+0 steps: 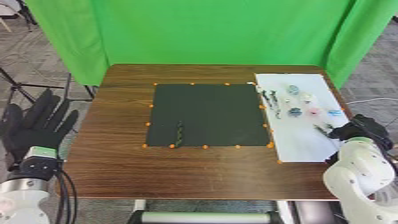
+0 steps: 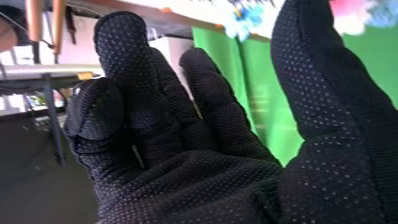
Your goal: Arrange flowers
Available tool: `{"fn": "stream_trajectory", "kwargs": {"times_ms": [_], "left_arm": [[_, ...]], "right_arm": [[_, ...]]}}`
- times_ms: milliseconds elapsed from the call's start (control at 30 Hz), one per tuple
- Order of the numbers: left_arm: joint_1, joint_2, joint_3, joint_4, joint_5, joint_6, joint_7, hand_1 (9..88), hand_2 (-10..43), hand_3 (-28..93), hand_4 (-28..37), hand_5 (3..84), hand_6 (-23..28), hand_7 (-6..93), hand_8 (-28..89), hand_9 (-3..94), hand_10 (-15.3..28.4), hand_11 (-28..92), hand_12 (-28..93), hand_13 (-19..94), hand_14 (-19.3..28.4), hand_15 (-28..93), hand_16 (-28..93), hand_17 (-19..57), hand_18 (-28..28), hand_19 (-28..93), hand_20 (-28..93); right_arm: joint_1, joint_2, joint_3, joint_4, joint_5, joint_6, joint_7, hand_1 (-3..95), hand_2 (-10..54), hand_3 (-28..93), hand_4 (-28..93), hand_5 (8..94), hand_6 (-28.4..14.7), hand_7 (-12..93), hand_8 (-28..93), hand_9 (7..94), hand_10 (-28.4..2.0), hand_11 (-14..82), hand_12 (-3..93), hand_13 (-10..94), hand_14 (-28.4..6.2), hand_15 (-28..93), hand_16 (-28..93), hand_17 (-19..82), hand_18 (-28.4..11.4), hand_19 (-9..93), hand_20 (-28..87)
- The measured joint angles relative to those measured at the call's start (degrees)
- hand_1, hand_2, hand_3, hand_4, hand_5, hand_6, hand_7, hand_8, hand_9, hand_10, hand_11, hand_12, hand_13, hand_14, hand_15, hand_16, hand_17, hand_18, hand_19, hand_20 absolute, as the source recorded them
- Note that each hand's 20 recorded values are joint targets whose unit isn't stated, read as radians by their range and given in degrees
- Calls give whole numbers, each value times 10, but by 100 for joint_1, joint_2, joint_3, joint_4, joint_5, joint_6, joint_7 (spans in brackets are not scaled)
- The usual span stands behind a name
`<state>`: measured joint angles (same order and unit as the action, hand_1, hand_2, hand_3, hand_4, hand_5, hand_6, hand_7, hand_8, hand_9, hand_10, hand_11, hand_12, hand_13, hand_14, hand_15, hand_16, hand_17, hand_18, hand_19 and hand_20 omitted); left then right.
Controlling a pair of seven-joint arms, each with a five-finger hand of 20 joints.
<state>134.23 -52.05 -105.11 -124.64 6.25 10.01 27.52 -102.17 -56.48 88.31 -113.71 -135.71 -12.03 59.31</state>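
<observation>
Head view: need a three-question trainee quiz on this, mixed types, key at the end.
1. True or false: the thin, dark, stem-like piece lies on the black square mat.
2. Fill in: the robot's left hand, in a black fabric glove, has its fingers ____ (straight / curled).
3. Pick one: the small pink flower lies on
A. the white rectangular sheet
B. the mat
C. bare brown wood

Key: 1 true; 2 straight; 3 A
</observation>
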Motion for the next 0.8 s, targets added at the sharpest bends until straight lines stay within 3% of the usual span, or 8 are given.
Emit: {"fn": "stream_trajectory", "kwargs": {"times_ms": [100, 267, 367, 467, 800], "left_arm": [[0, -4, 5, -1, 1, 2, -9, 284, 107, 725, -283, 382, 63, 137, -95, 297, 116, 183, 73, 196, 113, 277, -93, -57, 126, 343, 82], [0, -11, 16, -2, 1, 9, -15, 283, 107, 726, -283, 382, 63, 137, -95, 296, 116, 183, 74, 198, 118, 282, -93, -59, 128, 344, 83], [-5, -25, 31, -2, 1, 10, -32, 282, 108, 725, -283, 382, 64, 137, -95, 297, 117, 183, 74, 200, 120, 285, -93, -59, 129, 344, 83], [-7, -46, 39, -2, 1, 10, -54, 282, 108, 725, -283, 382, 64, 137, -95, 297, 116, 184, 74, 201, 121, 289, -93, -60, 129, 345, 84], [-3, -65, 59, -2, -2, 12, -78, 281, 109, 724, -283, 384, 64, 139, -96, 298, 117, 185, 74, 203, 123, 293, -94, -60, 130, 347, 84]], "right_arm": [[33, -42, -14, 153, -20, 19, 39, 530, -95, 583, -283, 517, -123, 87, -86, 520, -226, 118, 136, 596, -164, 588, 206, 401, -270, 932, 297], [84, -111, -46, 404, -80, 84, 73, 562, -95, 576, -283, 657, -66, 158, -101, 698, -168, 212, 175, 675, -124, 589, 240, 421, -248, 932, 314], [92, -148, -70, 552, -77, 271, 73, 601, -95, 518, -283, 723, -47, 203, 44, 774, -139, 221, 271, 720, -113, 582, 282, 434, -240, 932, 318], [82, -171, -77, 595, -74, 675, 64, 593, -95, 582, -282, 762, -36, 244, 92, 826, -125, 214, 347, 743, -108, 587, 295, 440, -237, 932, 322], [11, -183, -234, 556, -279, 1321, -27, 555, -95, 709, -283, 781, -22, 316, 153, 856, -109, 254, 414, 779, -100, 612, 313, 481, -235, 932, 378]]}}
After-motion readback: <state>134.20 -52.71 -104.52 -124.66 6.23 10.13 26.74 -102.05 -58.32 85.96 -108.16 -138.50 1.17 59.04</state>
